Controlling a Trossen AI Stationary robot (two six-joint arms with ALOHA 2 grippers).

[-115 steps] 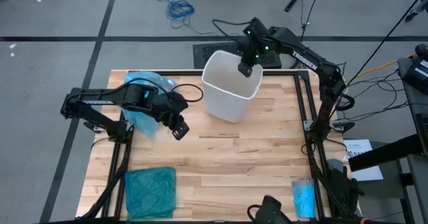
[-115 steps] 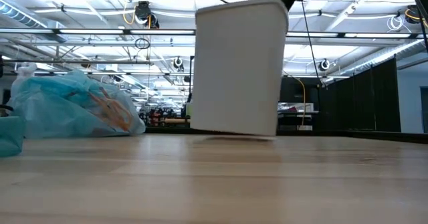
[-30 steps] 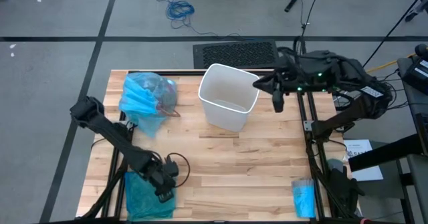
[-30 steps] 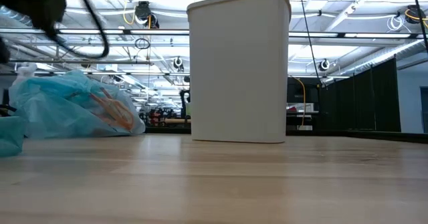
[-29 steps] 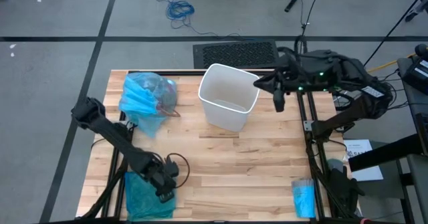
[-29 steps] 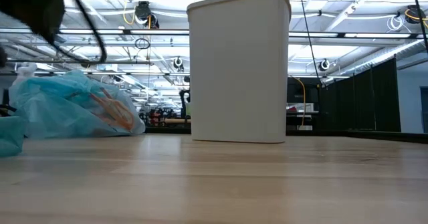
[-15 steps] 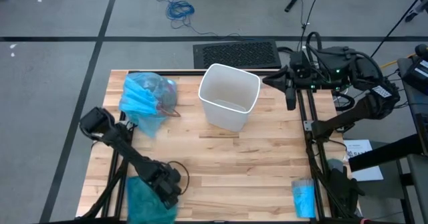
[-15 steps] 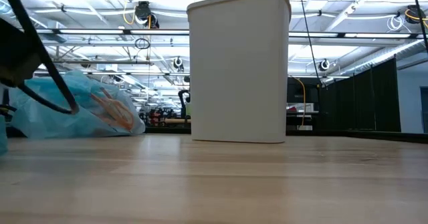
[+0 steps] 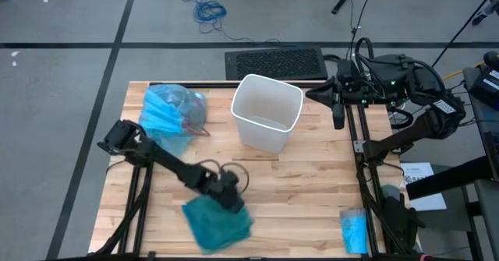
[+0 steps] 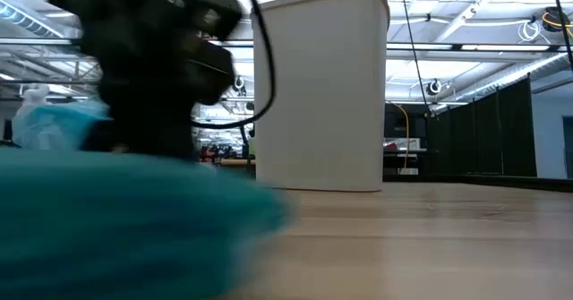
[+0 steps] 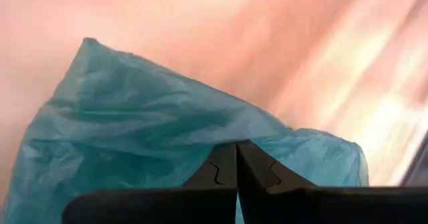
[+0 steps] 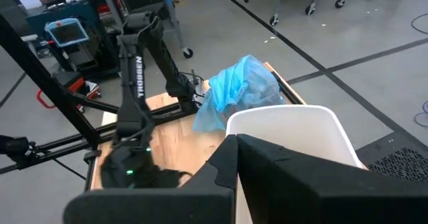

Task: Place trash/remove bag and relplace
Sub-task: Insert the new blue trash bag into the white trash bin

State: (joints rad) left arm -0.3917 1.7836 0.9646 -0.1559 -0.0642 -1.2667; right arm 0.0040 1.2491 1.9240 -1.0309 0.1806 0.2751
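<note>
The bag (image 9: 166, 115), a light sky-blue liner, sits bunched and full at the table's far left; it also shows in the right wrist view (image 12: 241, 86). Brown and red trash shows through it. A white bin (image 9: 267, 113) stands upright at the far middle. My left gripper (image 9: 228, 197) is shut and pressing on a darker teal-green plastic bag (image 9: 218, 223) near the table's near middle. That bag fills the near left of the low view (image 10: 134, 224). My right gripper (image 9: 337, 118) hangs shut, high beside the bin's right, holding nothing. My left gripper presses on the teal-green bag from above with its two shut fingers, pinching nothing, near the bag's far edge (image 11: 234, 138). The fingers slant down from the far left. The rest of the bag spreads slack beyond the fingers toward the near edge.
A small bright-blue roll (image 9: 353, 231) lies by the near right corner. Open wood lies between the bin and the near edge, right of the teal-green bag. A dark mat (image 9: 273, 59) and cables lie on the floor beyond the far edge.
My left gripper, shut throughout, has swept from the near left corner toward the table's near middle, turning as it went. The teal-green bag has gone with it along the table and now lies flat and skewed. My right gripper has drawn slightly away from the bin.
</note>
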